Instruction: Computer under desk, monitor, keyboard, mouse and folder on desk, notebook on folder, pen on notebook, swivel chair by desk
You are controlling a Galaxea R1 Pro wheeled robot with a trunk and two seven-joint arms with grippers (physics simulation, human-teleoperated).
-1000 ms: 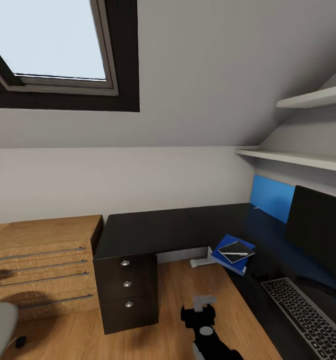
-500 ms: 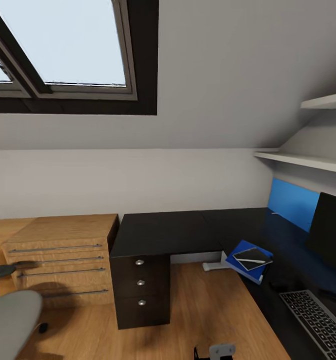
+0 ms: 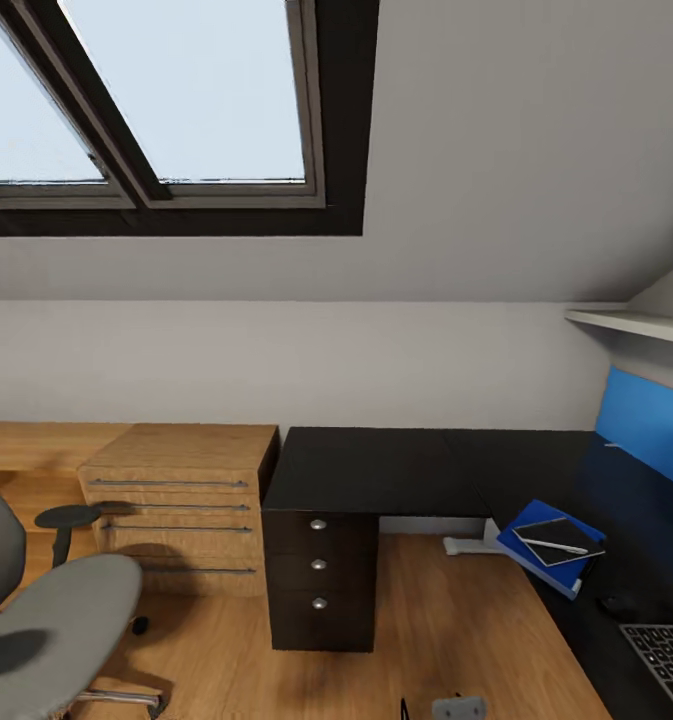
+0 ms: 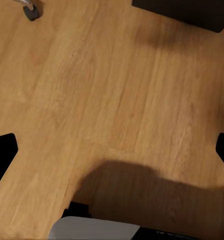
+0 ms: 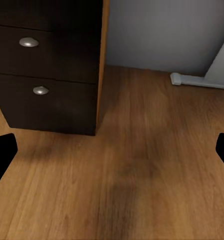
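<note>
The grey swivel chair [image 3: 56, 625] stands on the floor at the lower left, apart from the dark L-shaped desk [image 3: 376, 465]. On the desk's right wing lies the blue folder [image 3: 538, 519], with the black notebook [image 3: 566, 535] on it and a pen [image 3: 554, 546] on the notebook. Nearer me on that wing sit a dark mouse [image 3: 616, 605] and a corner of the keyboard [image 3: 666, 655]. My left gripper [image 4: 112, 152] is open over bare floor. My right gripper [image 5: 112, 152] is open, facing the desk's drawers [image 5: 44, 70]. The monitor and computer are out of view.
A wooden dresser [image 3: 181, 505] stands left of the desk's drawer unit [image 3: 319, 578]. A chair caster [image 4: 31, 10] is near my left gripper. A white base [image 3: 471, 545] lies on the floor under the desk. A skylight [image 3: 176, 100] and a wall shelf [image 3: 631, 322] sit above.
The head camera has swung left: the monitor has left the picture, the keyboard is nearly gone, and the swivel chair has come further in. The arm seen low in front has dropped to the picture's bottom edge.
</note>
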